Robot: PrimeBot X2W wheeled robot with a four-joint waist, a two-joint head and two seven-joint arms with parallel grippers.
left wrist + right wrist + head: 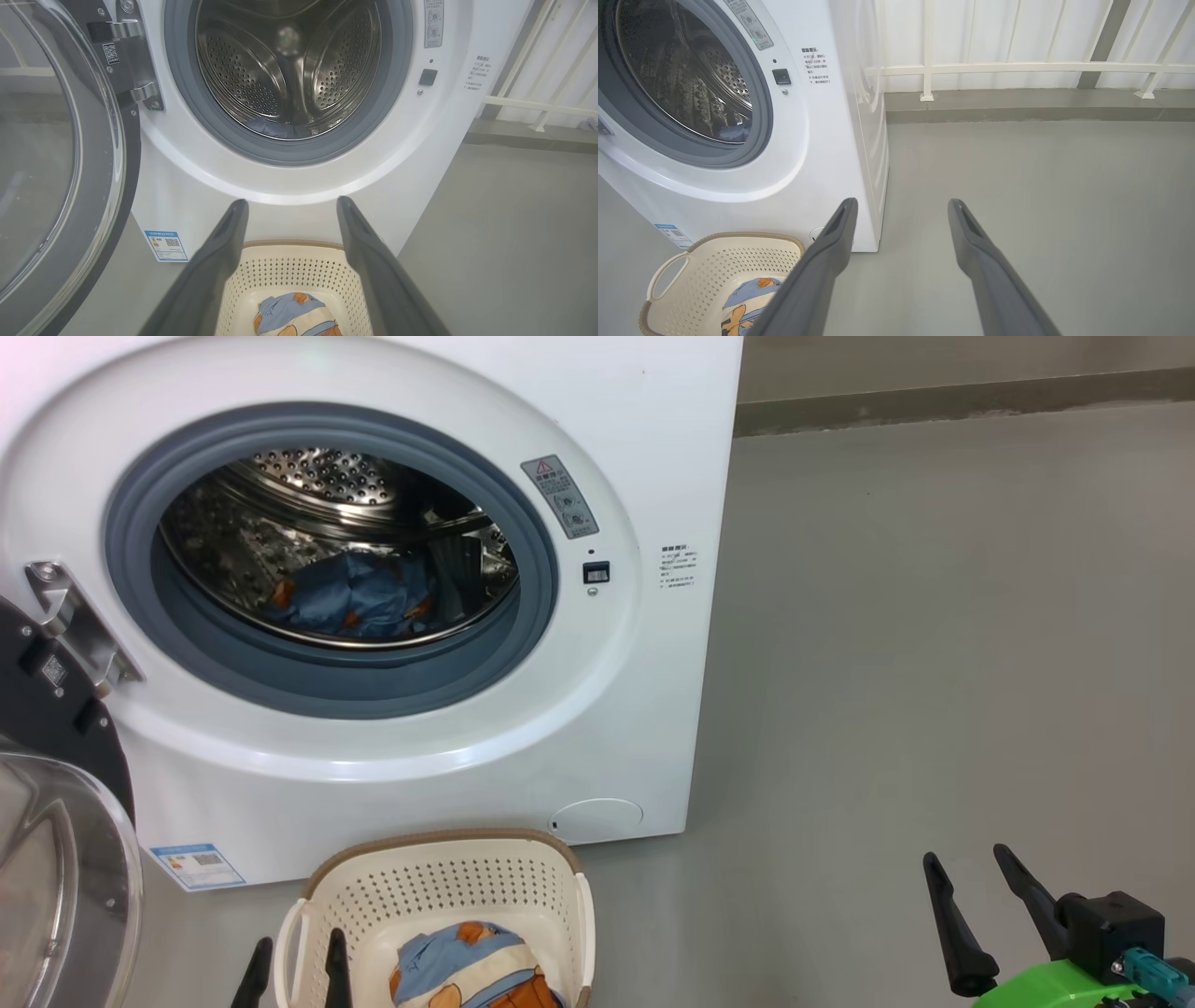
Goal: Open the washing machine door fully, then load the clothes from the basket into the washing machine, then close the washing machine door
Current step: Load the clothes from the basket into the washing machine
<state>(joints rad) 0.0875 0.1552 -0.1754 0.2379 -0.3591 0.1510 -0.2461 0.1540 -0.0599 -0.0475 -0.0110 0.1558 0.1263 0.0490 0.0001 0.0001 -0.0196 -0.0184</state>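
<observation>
Plainly, left gripper (292, 200) and right gripper (903, 200) both gape empty, the left near the basket (289, 275).

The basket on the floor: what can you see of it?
The basket is small, rectangular, cream plastic, its walls punched with rows of holes, with a brown woven-look rim and loop handles at the sides. It stands upright on the grey floor close before the washing machine. Inside lies a bundle of light blue clothes printed with orange-brown figures. The open left gripper stands at its left side; contact cannot be told.
</observation>
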